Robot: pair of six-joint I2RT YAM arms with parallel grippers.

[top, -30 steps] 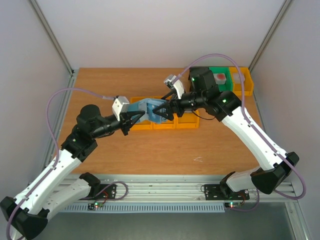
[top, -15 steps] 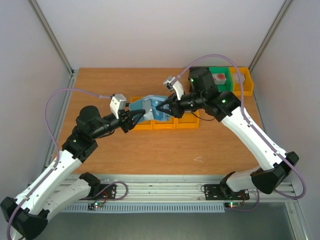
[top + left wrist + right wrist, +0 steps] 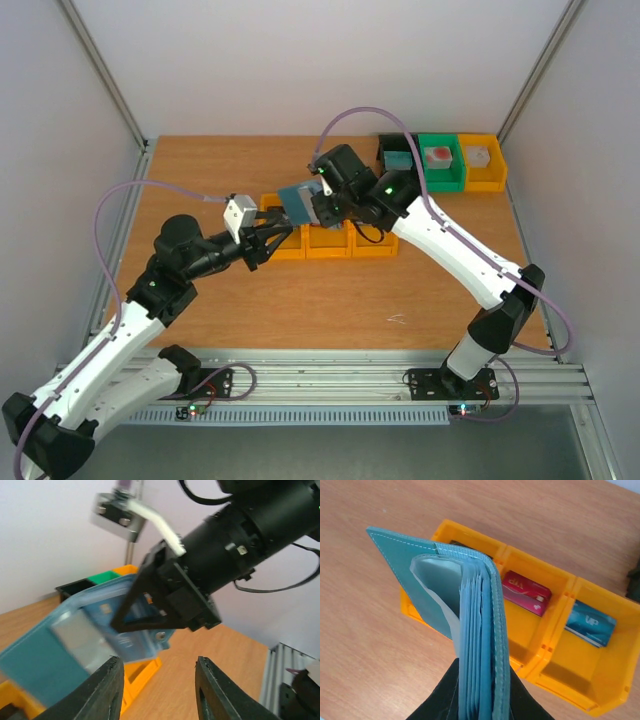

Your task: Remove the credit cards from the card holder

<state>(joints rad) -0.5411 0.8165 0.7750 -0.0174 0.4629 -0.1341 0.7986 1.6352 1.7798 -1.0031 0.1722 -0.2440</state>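
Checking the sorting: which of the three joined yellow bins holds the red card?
The middle bin: the red card lies in it. The end bin beside it holds a blue card; the blue wallet mostly hides the third.

Pale lettering, roughly "VIP", on the red card (image 3: 526, 593) in a yellow bin (image 3: 525, 630); similar mark, reading nearer "UP", on the blue card (image 3: 590, 623) in the neighbouring bin (image 3: 570, 675); finer print illegible.

Wooden table (image 3: 250, 300) is carrying a row of 3 yellow bins (image 3: 326, 252) nr its middle. At the far right, black bin (image 3: 400, 140) w/ teal block (image 3: 397, 159), green bin (image 3: 440, 181) w/ red-white block (image 3: 438, 156) & another yellow bin (image 3: 483, 183) w/ grey block (image 3: 480, 157) are sitting side by side. Small white scrap (image 3: 397, 320) is lying nr the front edge.
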